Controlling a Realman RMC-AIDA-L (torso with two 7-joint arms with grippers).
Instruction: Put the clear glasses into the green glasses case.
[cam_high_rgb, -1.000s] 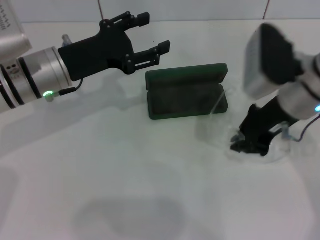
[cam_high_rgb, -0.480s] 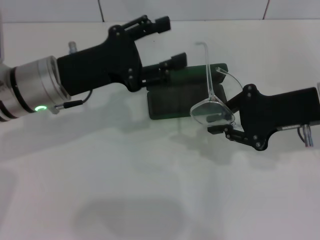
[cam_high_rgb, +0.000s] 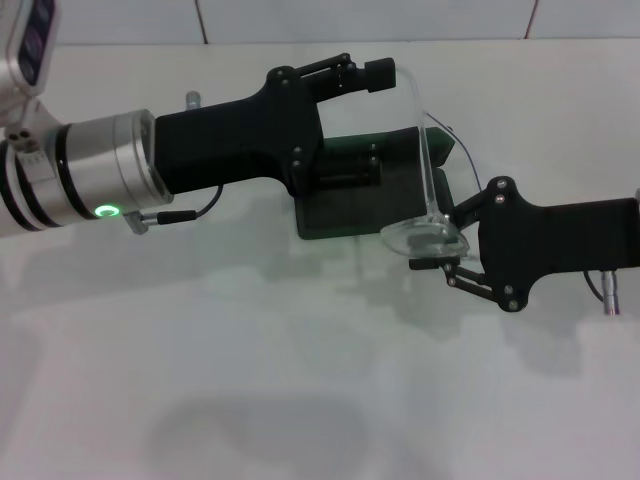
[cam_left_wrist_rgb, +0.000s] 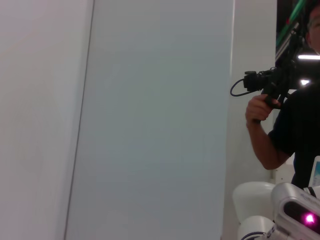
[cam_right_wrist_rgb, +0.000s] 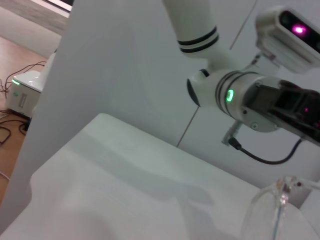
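The right claw (cam_high_rgb: 432, 262) pinches the clear glasses (cam_high_rgb: 425, 215) above the open green glasses case (cam_high_rgb: 350, 205); the left claw (cam_high_rgb: 372, 120), fingers spread, hovers over the case's middle.

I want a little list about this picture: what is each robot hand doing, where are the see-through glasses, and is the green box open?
right gripper: shut on the clear glasses, gripping the lens end and holding them up in front of the case
left gripper: open, over the case, its upper finger close to the raised glasses arm
green glasses case: open, on the white table, partly hidden by the left gripper
glasses in case: not yet
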